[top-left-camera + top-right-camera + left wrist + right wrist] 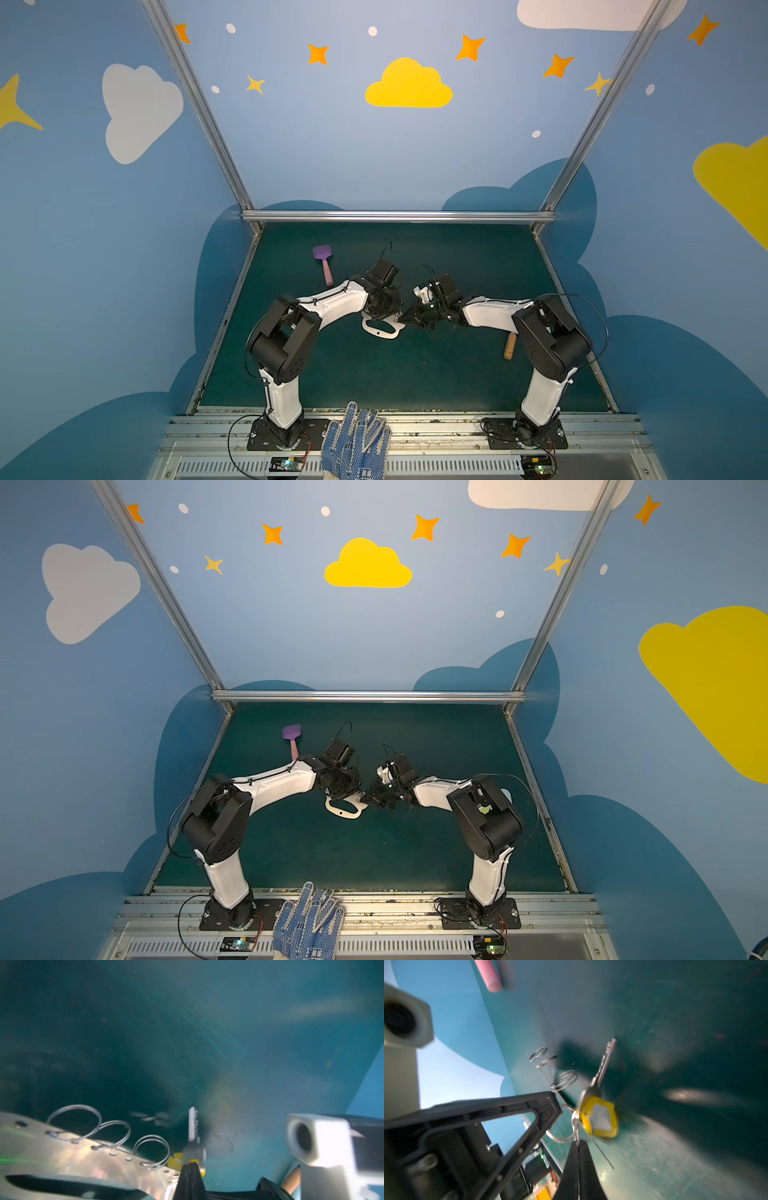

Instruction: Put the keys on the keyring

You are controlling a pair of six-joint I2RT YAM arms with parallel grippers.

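Right wrist view showed the right gripper [578,1144] pinched fully shut on the small split ring of the keys [596,1091]. One silver key pointed away from the fingertips and the yellow tag [602,1120] sat just beside them. Tip to tip with it, the left gripper [190,1166] was also closed, clamped on one end of the keyring [52,1157], a flat grey plate with a long slot. Three wire rings [563,1081] stood along the plate's holed edge. The nearest was just beside the keys, though blur hid whether the keys were threaded onto any of them. In both top views the two grippers met over the middle of the green table [415,374], with the keyring tilted under the left one; whether it touched the table could not be told. Well apart lay a purple spatula [325,264] towards the far left, a wooden handle [510,345] beside the right arm, and blue-dotted gloves [357,440] on the front rail.
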